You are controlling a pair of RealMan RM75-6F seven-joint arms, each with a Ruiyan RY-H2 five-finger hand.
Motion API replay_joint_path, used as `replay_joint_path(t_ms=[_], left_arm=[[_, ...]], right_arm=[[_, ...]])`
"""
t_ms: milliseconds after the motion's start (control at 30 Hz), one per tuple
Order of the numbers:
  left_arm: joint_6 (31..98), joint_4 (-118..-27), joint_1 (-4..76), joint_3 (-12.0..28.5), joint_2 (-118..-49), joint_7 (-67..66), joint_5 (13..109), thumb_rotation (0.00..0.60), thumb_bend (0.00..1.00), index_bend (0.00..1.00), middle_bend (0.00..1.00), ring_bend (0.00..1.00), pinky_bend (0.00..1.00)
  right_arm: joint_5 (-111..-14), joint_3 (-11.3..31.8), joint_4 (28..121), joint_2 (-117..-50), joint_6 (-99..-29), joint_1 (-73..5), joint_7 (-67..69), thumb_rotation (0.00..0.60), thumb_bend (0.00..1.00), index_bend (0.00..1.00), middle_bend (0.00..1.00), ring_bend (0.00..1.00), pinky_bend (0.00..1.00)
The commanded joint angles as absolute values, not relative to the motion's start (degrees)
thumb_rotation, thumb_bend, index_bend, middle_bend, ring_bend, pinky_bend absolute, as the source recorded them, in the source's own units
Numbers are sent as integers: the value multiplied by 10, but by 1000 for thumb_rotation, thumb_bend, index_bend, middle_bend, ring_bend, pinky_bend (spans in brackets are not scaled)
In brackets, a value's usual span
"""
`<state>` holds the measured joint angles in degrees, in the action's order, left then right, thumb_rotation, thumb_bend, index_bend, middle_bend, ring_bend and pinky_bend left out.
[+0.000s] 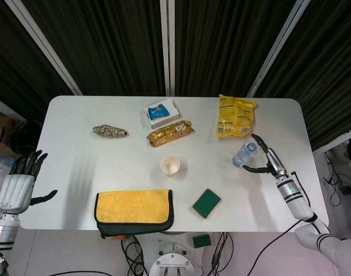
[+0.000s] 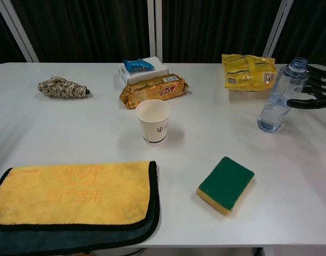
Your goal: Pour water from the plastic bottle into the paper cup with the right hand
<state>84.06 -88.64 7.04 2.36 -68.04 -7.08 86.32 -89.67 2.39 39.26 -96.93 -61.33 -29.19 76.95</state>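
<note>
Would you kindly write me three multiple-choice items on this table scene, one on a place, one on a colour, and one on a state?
1. Where does the sponge lie relative to the paper cup in the chest view?
A. behind it
B. nearer the camera, to its right
C. inside it

2. What colour is the sponge's top?
A. green
B. red
C. white

3. How does the right hand stand to the plastic bottle?
A. lifting it over the cup
B. open beside it
C. far across the table

Answers: 1 B, it sits in front and rightward. 2 A, green over yellow. 3 B, fingers spread beside the upright bottle.
</note>
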Motion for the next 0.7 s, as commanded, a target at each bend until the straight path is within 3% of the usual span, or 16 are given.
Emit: replay_joint_path(t_ms=[33,700], left_arm=[[840,-886,71,24,-681,-71,862,474,88,86,66,0,115],[835,-893,73,23,-676,-80,858,481,88,86,66,0,115]], right_arm=[[-899,20,384,-975,-617,-294,782,528,73,0,0,0,0],[-902,12,339,-1011,-620,-315,823,545,92,0,0,0,0]])
